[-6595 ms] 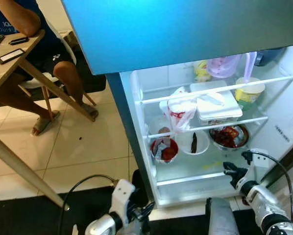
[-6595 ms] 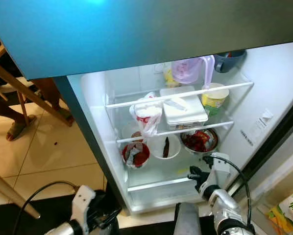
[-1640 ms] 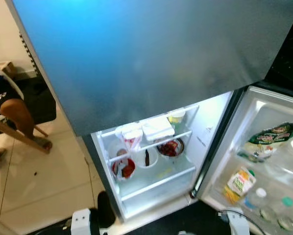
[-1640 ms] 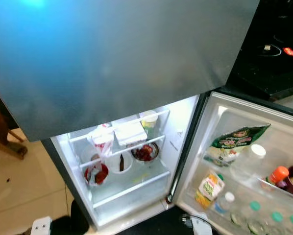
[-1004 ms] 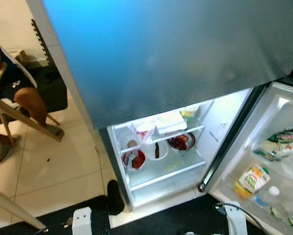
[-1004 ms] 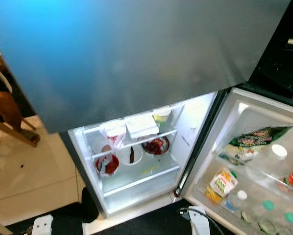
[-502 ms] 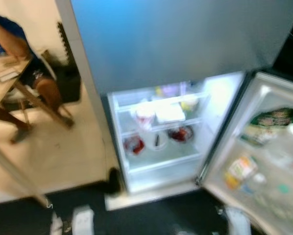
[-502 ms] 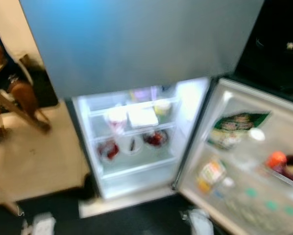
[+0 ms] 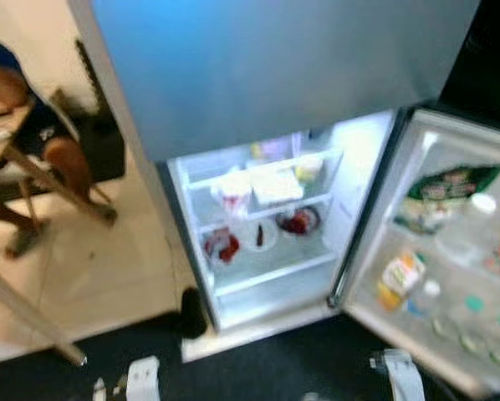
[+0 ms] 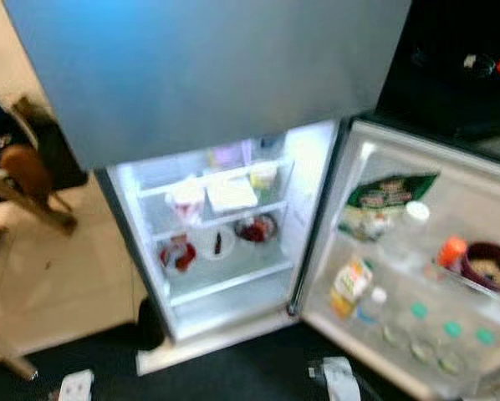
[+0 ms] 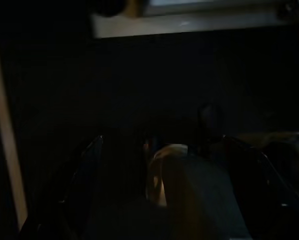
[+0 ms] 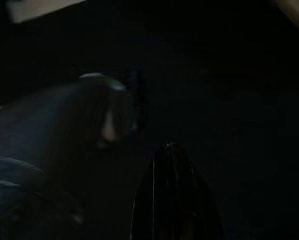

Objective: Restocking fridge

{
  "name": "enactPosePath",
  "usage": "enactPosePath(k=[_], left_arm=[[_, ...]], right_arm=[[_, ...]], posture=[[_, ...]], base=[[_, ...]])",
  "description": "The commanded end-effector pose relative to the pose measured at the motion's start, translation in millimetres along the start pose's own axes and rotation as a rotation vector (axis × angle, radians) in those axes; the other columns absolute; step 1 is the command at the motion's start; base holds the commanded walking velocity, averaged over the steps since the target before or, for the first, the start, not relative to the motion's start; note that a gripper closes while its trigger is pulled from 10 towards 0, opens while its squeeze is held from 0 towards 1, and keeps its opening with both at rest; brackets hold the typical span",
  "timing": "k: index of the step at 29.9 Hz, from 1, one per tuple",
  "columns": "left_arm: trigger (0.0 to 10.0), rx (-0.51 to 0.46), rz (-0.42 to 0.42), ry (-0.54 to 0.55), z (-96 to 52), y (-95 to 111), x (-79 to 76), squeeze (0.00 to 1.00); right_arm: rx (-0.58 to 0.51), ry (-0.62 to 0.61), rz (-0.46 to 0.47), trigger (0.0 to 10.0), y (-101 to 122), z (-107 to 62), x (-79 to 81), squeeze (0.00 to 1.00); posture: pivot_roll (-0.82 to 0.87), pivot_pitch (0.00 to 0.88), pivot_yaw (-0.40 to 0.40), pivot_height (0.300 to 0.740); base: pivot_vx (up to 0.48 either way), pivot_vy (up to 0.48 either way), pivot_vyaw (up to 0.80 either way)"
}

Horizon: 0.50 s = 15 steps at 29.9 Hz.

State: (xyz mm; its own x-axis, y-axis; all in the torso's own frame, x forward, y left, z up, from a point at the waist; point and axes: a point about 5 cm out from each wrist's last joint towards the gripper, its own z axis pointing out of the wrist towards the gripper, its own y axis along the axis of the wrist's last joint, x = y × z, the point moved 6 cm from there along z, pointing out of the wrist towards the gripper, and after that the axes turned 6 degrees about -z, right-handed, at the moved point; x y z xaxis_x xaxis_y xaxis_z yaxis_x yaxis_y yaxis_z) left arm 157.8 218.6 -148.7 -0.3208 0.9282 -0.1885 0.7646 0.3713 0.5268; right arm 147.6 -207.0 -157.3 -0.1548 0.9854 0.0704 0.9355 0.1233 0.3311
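Observation:
The fridge's lower compartment [image 9: 267,276] stands open and lit, its door [image 9: 451,251] swung out to the right. On its shelves sit a white lidded box [image 9: 275,185], a knotted plastic bag [image 9: 233,190], a red bowl [image 9: 222,246] and a metal bowl of red food [image 9: 298,221]. Both arms hang low, with only the wrists at the frame's bottom edge. In the dark left wrist view my left gripper [image 11: 164,165] looks open with nothing in it. In the right wrist view my right gripper [image 12: 172,190] is a single closed point, holding nothing.
The door racks hold a green bag [image 9: 446,192], a juice carton [image 9: 398,278], an orange-capped bottle [image 10: 451,249], a dark bowl [image 10: 488,267] and several bottles. The closed freezer door [image 9: 275,67] is above. A seated person [image 9: 33,125] and a table leg [image 9: 24,309] are at left. A black mat [image 9: 258,368] lies underfoot.
The camera has pulled back from the fridge and swung about, so the open door now shows. My right gripper, by the lower shelf 6.6 s ago, has risen a little.

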Motion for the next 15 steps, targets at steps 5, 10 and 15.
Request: enactPosePath(k=[5, 10, 15], left_arm=[[10.0, 0.014, 0.002, 0.004, -1.7, -3.5, 4.7, 0.00], [10.0, 0.012, -0.003, 0.003, -1.7, -3.6, 4.5, 0.00], [10.0, 0.012, -0.011, 0.001, -1.8, -3.9, 4.2, 0.00]], right_arm=[[0.009, 0.013, -0.010, 10.0, -1.8, 0.9, 4.3, 0.00], [0.013, 0.023, -0.012, 10.0, -2.8, 1.5, 7.4, 0.00], [0.014, 0.027, -0.011, 10.0, -3.1, 1.7, 8.5, 0.00]], posture=[[-0.06, 0.000, -0.008, 0.740], [-0.06, 0.000, -0.009, 0.740], [-0.06, 0.000, -0.007, 0.740]], base=[[0.000, 0.000, -0.74], [0.000, 0.000, -0.74], [0.000, 0.000, -0.74]])
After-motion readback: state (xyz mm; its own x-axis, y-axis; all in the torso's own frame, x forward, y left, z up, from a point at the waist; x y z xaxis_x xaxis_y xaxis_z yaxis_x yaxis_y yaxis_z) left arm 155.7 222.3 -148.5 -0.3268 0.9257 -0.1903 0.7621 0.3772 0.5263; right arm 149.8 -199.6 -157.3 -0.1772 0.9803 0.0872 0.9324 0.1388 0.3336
